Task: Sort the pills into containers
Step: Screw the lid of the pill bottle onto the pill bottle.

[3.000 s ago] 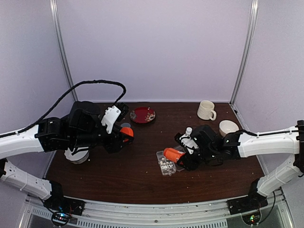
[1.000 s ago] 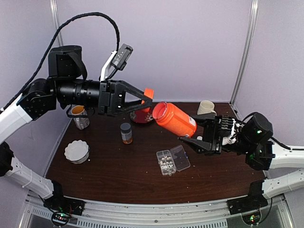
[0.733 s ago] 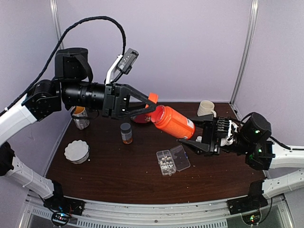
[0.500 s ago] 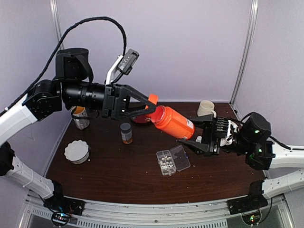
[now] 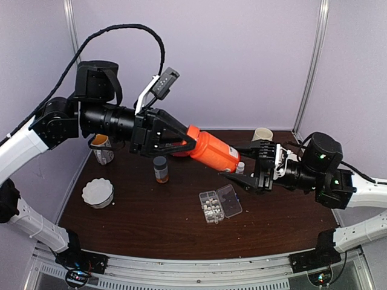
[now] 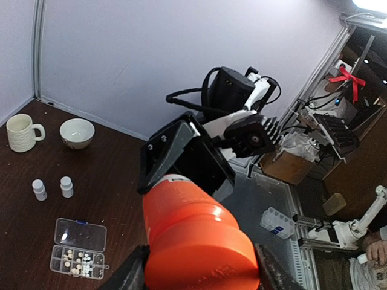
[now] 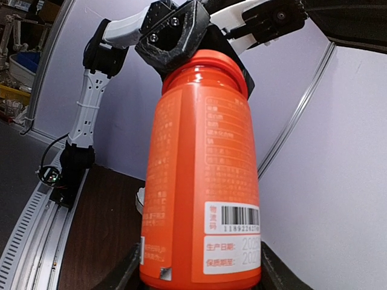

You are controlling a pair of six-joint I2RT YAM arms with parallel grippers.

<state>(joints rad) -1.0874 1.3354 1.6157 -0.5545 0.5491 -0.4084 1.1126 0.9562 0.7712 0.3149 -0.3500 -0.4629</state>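
A: Who has the orange bottle (image 5: 211, 151)?

B: Both arms. It hangs in the air at the centre of the overhead view. The left claw (image 5: 191, 141) is clamped partway open around its cap end, and the right claw (image 5: 234, 162) is closed the same way on its base.

A: And the pills (image 5: 210, 209)?

B: Lower centre, a pale cluster in the cells of the clear organizer box (image 5: 231, 199). The box lies flat on the desk (image 5: 151, 223) with its lid swung open beside it.

A: So what worries you?

B: Two arms on one rigid thing. If one twists or pulls harder than the other grips, the smooth bottle could slip out. In the overhead view it sits just above the open box, so a drop might hit it and scatter the sorted tablets.

A: The cap?

B: I can't tell whether it is seated straight. If it is crooked or loose, tilting the bottle could spill what's inside.

A: Anything else close by?

B: A grey-capped bottle (image 5: 160, 169) and a small white bottle (image 5: 240, 167) stand on the desk under the arms. A low sweep could knock either over.
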